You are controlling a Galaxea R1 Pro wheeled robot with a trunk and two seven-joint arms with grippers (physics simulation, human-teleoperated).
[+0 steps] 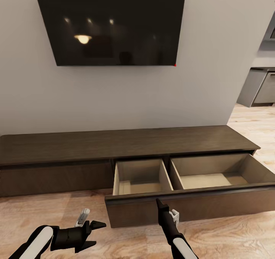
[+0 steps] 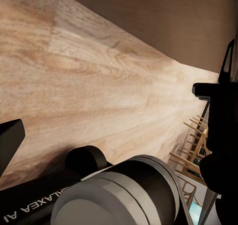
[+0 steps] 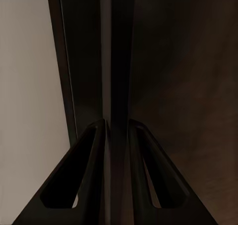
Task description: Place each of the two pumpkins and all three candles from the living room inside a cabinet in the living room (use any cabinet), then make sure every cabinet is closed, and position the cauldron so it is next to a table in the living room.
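Head view showed the cabinet (image 1: pixel 126 144), a long low dark-brown TV unit, against the pale wall below a black wall-mounted television (image 1: pixel 110 22). The cabinet's wide right drawer (image 1: pixel 191 205) stood pulled out over the wood floor (image 1: pixel 46 209), its two pale compartments bare. The cabinet's left drawer front was flush. The right gripper (image 1: pixel 158 202) reached up to the open drawer's front panel at its top edge; in the right wrist view its fingers (image 3: pixel 96 150) sat clenched close around the dark vertical edge of that panel (image 3: pixel 116 61). The left gripper (image 1: pixel 97 228) hung low over the floor, in front of the cabinet's closed left part, jaws released and holding nothing.
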